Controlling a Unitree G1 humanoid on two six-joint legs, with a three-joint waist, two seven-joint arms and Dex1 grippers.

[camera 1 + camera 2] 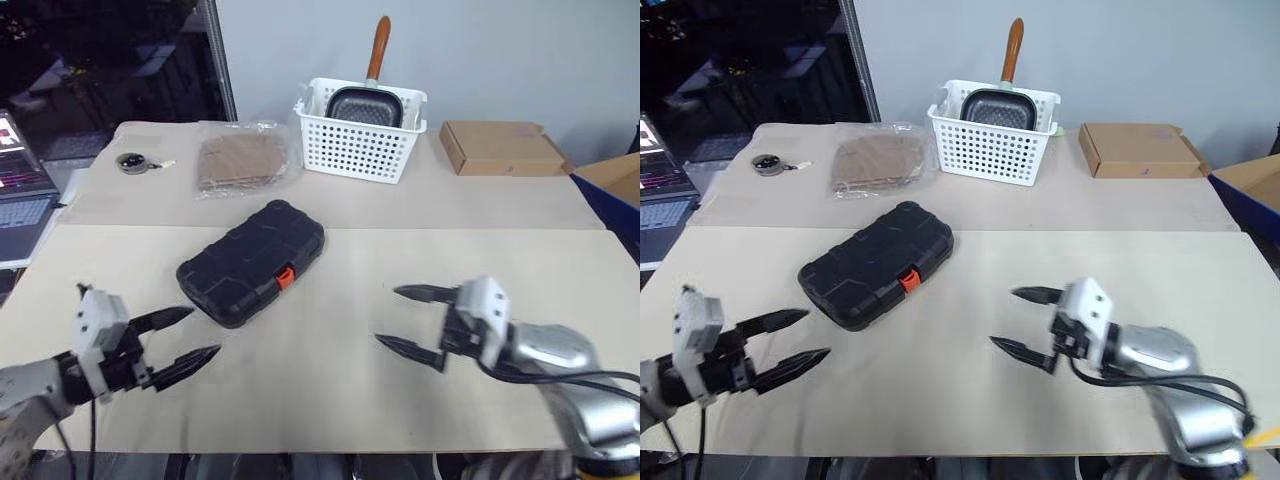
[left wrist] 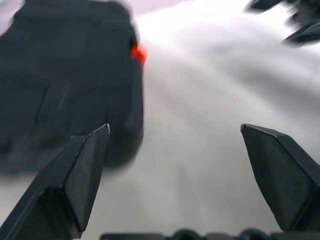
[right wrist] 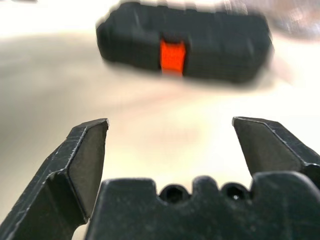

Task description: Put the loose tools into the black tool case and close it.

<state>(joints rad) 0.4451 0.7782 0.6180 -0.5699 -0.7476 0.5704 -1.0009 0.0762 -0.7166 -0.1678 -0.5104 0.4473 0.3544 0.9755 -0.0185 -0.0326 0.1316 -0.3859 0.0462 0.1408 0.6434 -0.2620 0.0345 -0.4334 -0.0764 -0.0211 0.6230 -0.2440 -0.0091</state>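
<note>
The two head views look forward and down over the table (image 1: 330,400), sharing nearly the same scene with a slight sideways offset. Each wrist view sits low and close, facing along its own fingers toward the black tool case (image 3: 185,42), near 11 o'clock in the left one and 12 o'clock in the right.

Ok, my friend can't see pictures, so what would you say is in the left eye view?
A closed black tool case with an orange latch lies on a beige table, with the robot's left tool and right tool open and empty on either side. Behind stands a white basket holding a pan.
</note>
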